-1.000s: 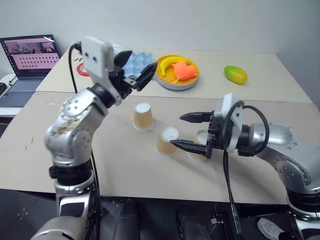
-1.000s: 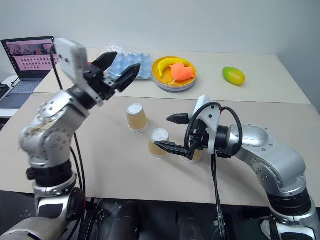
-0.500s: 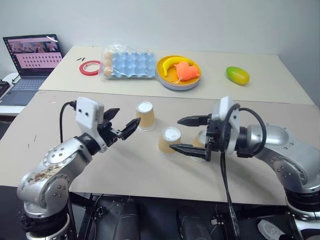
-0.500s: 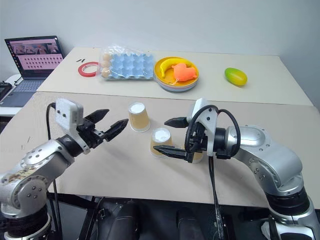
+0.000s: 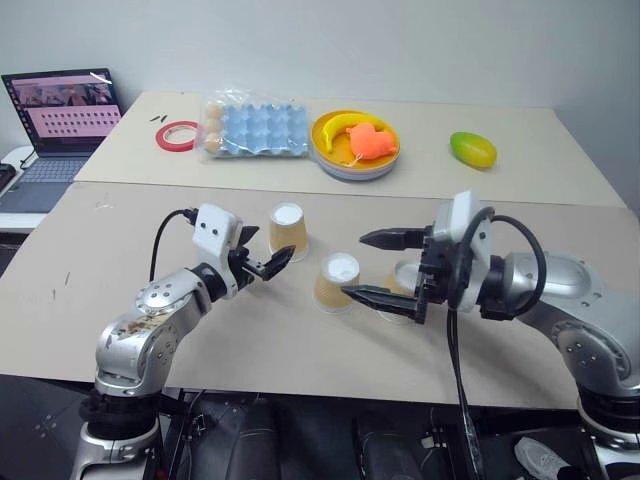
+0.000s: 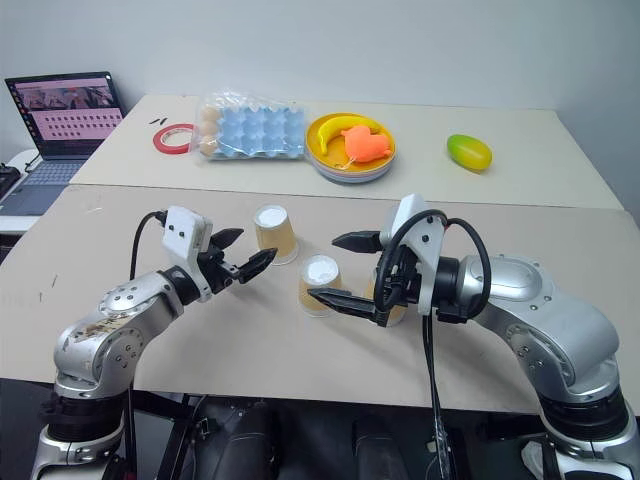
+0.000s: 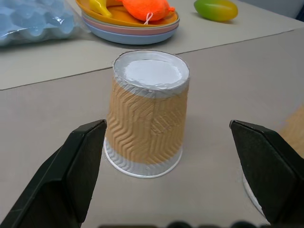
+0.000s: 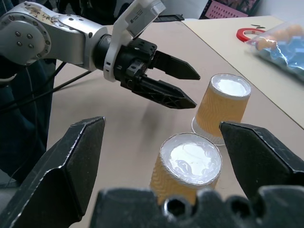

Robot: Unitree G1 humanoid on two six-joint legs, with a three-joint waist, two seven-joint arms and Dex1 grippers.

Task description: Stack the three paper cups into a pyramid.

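As the spread left gripper [image 5: 268, 262] nears centre frame's upturned cup [image 5: 287, 231], one finger may topple it; the right gripper [image 5: 386, 267] also seems spread.

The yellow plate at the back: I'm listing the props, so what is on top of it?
On the yellow plate lie a banana and an orange toy with a thin string. The plate tops a stack of other plates. Whatever lies under the toy is hidden.

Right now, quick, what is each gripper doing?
Left gripper: open, holding nothing, pointed at a paper cup.
Right gripper: open, holding nothing.
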